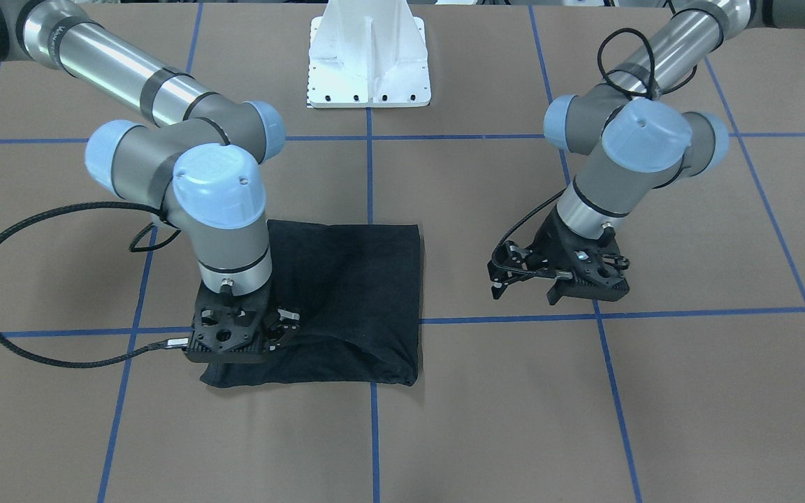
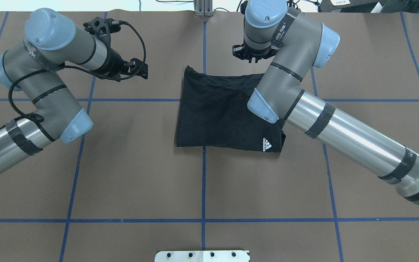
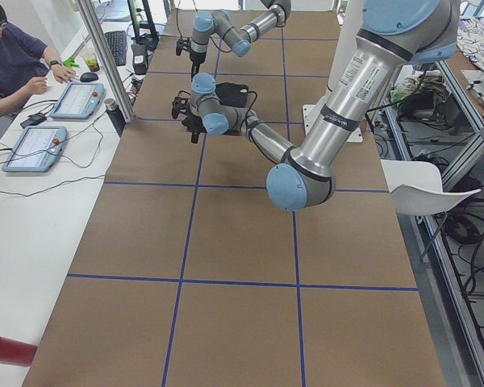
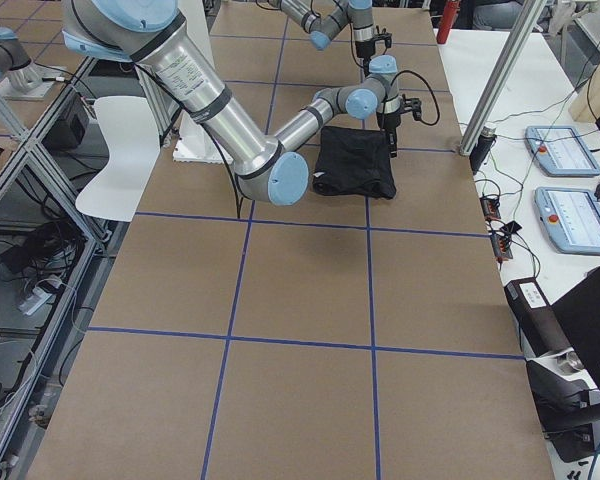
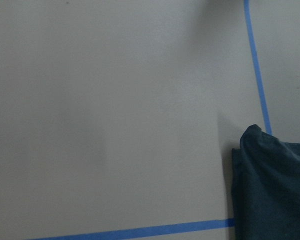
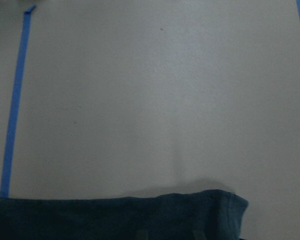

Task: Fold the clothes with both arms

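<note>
Over the black T-shirt, right jaws under their wrist; left jaws wide open

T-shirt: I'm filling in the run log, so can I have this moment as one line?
T-shirt: folded rectangle, flat | right gripper: open, over its corner | left gripper: open, off the shirt

brown table, blue tape grid; on it folded black t-shirt, white pedestal base

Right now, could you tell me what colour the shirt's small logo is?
White; the logo shows best in the overhead view.
</note>
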Controlling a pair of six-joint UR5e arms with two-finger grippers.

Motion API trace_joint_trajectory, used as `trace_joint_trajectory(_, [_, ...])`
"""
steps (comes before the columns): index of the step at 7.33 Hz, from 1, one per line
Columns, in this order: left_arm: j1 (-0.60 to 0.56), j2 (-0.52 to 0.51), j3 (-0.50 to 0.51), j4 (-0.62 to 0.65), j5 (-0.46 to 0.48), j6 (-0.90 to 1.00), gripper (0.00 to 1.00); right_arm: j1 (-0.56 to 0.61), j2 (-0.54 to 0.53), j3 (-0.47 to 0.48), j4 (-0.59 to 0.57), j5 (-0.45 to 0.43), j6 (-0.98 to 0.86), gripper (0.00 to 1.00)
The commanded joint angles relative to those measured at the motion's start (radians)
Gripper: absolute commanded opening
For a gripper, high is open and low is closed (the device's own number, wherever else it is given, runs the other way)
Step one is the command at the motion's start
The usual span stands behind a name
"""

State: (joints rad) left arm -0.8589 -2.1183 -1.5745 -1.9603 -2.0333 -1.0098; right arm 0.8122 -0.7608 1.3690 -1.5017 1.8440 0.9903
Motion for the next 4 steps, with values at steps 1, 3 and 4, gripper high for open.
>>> trace_joint_trajectory(1, [-0.053, 0.087, -0.195, 0.274, 0.005, 0.222, 1.0, 0.068, -0.127, 0.226, -0.203, 0.09, -0.159, 1.0])
trace_joint_trajectory(3, [-0.148, 0.242, -0.312, 0.326, -0.002, 0.447, 1.0, 0.149, -0.246, 0.425, -0.371, 0.125, -0.353, 1.0])
trace_joint_trajectory(4, [-0.249, 0.282, -0.311, 0.355, -0.045, 0.579, 1.0, 0.229, -0.311, 0.441, -0.362, 0.221, -0.458, 1.0])
